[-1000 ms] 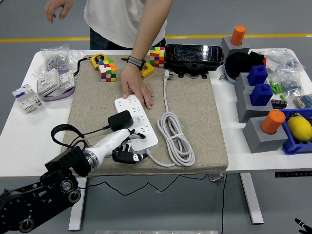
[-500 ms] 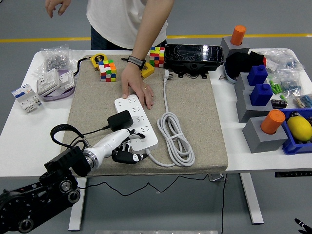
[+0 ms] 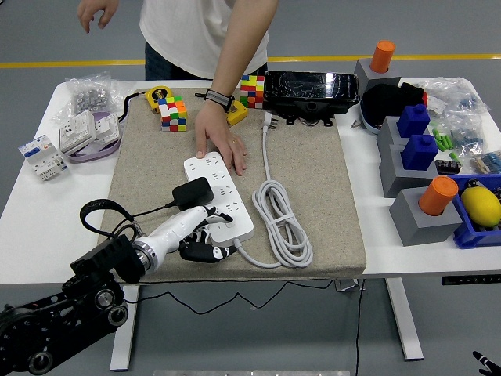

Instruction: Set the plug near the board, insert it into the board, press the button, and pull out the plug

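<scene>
Black adapter plug [image 3: 192, 193] seated in white power strip [image 3: 220, 195]; left hand [image 3: 205, 235] curled, empty, beside near-end button; unplugging remains.

The left hand [image 3: 205, 235] covers the near end of the power strip [image 3: 219, 196], its fingertips in view beside the button. The person's hand [image 3: 219, 141] hides the strip's far end at 12 o'clock, and the person is cut off above the chest by the top edge. At 5 o'clock only a black tip [image 3: 487, 360] shows, too little to identify.
</scene>
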